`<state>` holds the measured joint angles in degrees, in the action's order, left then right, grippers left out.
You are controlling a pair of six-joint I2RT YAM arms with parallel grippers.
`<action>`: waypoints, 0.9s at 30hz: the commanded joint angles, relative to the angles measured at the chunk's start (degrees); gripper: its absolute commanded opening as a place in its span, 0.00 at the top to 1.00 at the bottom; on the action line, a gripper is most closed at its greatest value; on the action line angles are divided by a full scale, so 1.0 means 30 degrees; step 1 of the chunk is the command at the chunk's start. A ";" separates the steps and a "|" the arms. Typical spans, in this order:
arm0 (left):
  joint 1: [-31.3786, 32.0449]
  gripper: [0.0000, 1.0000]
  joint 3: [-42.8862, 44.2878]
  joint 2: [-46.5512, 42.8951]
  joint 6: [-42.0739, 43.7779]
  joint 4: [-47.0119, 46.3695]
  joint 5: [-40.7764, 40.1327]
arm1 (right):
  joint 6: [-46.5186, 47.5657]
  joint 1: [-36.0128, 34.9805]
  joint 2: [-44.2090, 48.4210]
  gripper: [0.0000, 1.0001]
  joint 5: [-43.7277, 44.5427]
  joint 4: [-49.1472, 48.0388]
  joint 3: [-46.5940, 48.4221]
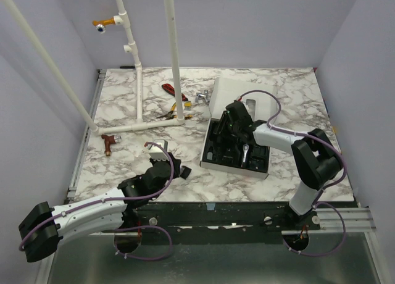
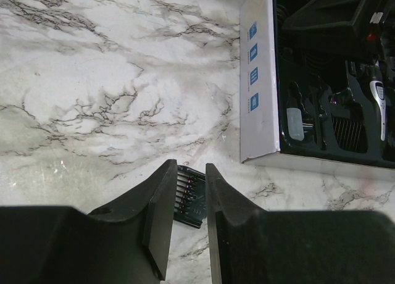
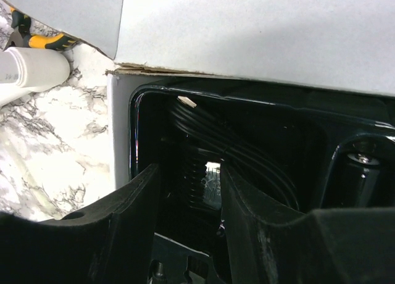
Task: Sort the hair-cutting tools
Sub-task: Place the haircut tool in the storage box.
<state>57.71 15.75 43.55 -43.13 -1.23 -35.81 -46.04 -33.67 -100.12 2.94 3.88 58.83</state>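
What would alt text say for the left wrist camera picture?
Two black gripper fingers point toward a small black comb guard on a marble table. At upper right, an open white box holds more black clipper parts.

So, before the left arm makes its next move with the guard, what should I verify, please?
1. Guard sits between left gripper fingers: not ok, it lies on the table beyond them.
2. Left grip firm on guard: not ok, guard is not held.
3. Box open: ok.
4. Box free of the other arm: not ok, right gripper is inside.
5. Right gripper empty: cannot tell.
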 commanded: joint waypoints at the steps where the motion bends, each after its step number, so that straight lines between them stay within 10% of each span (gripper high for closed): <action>1: -0.0115 0.73 -0.0207 -0.0089 -0.0006 -0.0646 0.0274 | 0.0013 -0.0137 -0.0867 0.54 -0.0665 0.0831 0.0400; 27: -0.0122 0.73 -0.0243 0.0433 0.0748 -0.1523 0.0604 | -0.0273 -0.0817 0.0714 0.99 -0.0005 0.1596 0.1251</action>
<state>57.69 15.51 45.06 -41.80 -4.69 -34.83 -45.69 -35.57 -102.10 3.55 7.73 61.10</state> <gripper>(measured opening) 0.270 0.010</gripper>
